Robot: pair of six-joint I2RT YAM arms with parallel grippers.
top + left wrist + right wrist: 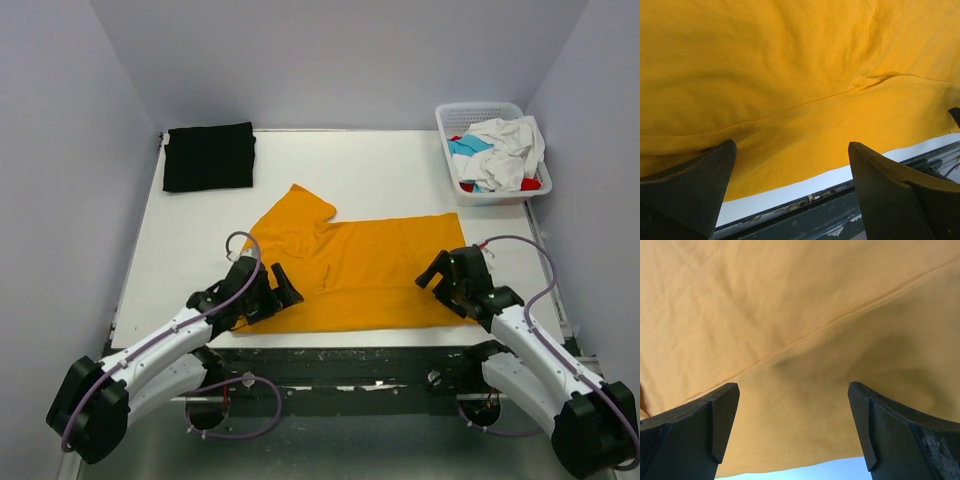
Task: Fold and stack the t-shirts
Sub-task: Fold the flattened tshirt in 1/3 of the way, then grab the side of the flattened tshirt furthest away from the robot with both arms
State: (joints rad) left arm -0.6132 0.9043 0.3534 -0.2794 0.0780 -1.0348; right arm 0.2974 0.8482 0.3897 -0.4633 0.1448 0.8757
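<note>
Overhead, the top external view shows a mustard-orange t-shirt [370,275] spread flat across the near half of the white table [380,170], one sleeve pointing toward the far left. Its near hem lies along the table's front edge. The left gripper [278,298] sits low over the shirt's near-left corner and the right gripper [443,288] over its near-right corner. Both have their fingers spread wide and hold nothing. A black t-shirt [209,157] lies folded in a neat rectangle at the far-left corner, well apart from the orange one. At the far-right corner, a white lattice basket [478,106] holds a heap of white [505,145], teal [462,147] and red [531,184] cloth.

From the left wrist, the two dark fingers [695,185] of the left gripper [790,150] stand far apart, with the orange shirt [790,65] filling the frame beyond them. A stitched seam crosses the cloth, and a strip of white table [805,187] shows below the hem. Whether the tips touch the cloth cannot be told.

From the right wrist, the right gripper [792,390] is likewise wide, its fingers [900,435] framing the orange cloth [790,300] and a hem seam running diagonally. A sliver of pale table [840,472] shows below the edge. Nothing is pinched between the fingers.
</note>
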